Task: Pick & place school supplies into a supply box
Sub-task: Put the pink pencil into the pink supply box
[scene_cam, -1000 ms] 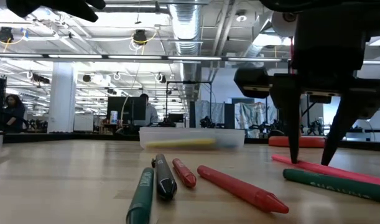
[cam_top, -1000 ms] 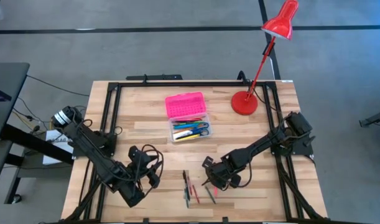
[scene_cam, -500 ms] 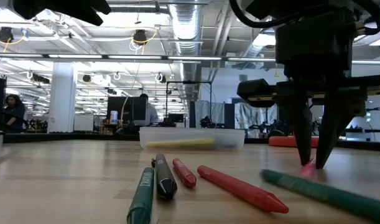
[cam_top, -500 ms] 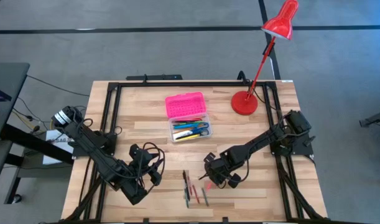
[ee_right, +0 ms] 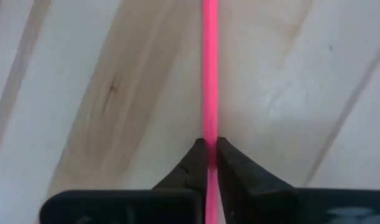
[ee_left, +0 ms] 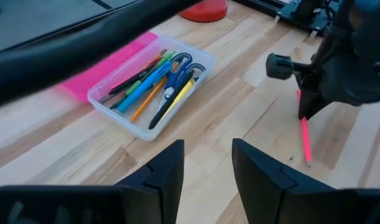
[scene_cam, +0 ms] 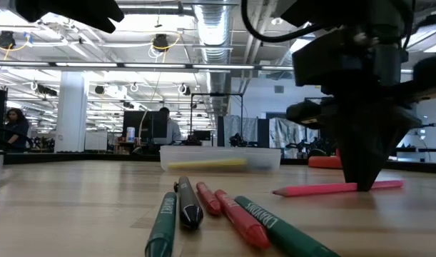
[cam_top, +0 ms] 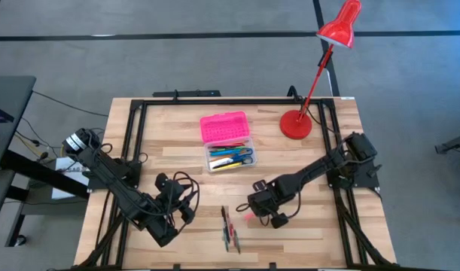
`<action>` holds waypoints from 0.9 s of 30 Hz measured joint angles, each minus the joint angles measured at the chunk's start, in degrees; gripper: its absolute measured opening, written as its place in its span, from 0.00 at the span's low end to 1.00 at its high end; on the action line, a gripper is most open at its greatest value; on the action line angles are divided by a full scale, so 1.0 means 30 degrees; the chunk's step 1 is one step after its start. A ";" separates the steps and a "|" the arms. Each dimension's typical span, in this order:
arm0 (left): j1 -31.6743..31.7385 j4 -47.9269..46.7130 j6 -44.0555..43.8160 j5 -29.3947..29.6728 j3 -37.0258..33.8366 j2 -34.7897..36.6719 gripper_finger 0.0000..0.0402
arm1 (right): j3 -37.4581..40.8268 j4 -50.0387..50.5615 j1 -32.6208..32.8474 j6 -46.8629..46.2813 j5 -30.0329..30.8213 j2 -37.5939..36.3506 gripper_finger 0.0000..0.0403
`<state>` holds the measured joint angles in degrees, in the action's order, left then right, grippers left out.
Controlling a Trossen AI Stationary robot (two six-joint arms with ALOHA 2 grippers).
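Observation:
The supply box stands open at the table's far middle, its pink lid [cam_top: 224,126] lying flat behind its clear base [cam_top: 230,158], which holds several pens and blue-handled scissors [ee_left: 177,68]. A pink pencil [scene_cam: 325,189] lies near the table's middle with my right gripper [ee_right: 208,149] shut on it. To its left lie several markers [cam_top: 230,229], green, black and red [scene_cam: 203,203], flat on the wood. My left gripper [ee_left: 208,163] hangs open above the near left of the table, touching nothing. My right gripper pinches the pink pencil's shaft [ee_right: 209,127] between its two fingertips, between the middle and the blunt end. The fingers [scene_cam: 362,168] come from above, pointing down, and lie across the pencil. The pencil lies level, on or just over the wood, I cannot tell which.
A red desk lamp stands with its base [cam_top: 295,124] at the far right, its head reaching beyond the table. Black frame rails [cam_top: 214,102] run along the table's edges. Bare wood lies between the markers and the box.
My right gripper has gone a little toward the table's far edge, rolled about its pointing line and shut on the pink pencil. The pencil has turned about on the wood. A red and a green marker have slid left, up against the other markers.

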<state>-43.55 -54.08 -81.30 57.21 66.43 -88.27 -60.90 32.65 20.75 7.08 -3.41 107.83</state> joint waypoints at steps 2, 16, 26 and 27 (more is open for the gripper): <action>0.0000 -0.0232 0.0097 -0.0007 0.0000 0.0000 0.32 | 0.0000 0.0028 -0.0181 -0.1699 -0.0112 0.0000 0.02; 0.0000 -0.2033 0.0443 -0.0134 0.0000 0.0000 0.32 | 0.0074 -0.0719 -0.0055 -1.0200 0.0560 -0.0007 0.01; 0.0000 -0.3219 0.0795 0.0079 0.0007 0.0000 0.32 | 0.0133 -0.0962 0.0526 -1.1711 0.1499 -0.0206 0.00; 0.0000 -0.3299 0.0909 0.0101 0.0007 0.0000 0.32 | 0.0146 -0.1021 0.0572 -1.1710 0.1541 -0.0303 0.00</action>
<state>-43.55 -63.98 -78.57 57.51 66.46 -88.27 -60.47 29.58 22.47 -28.05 1.22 106.92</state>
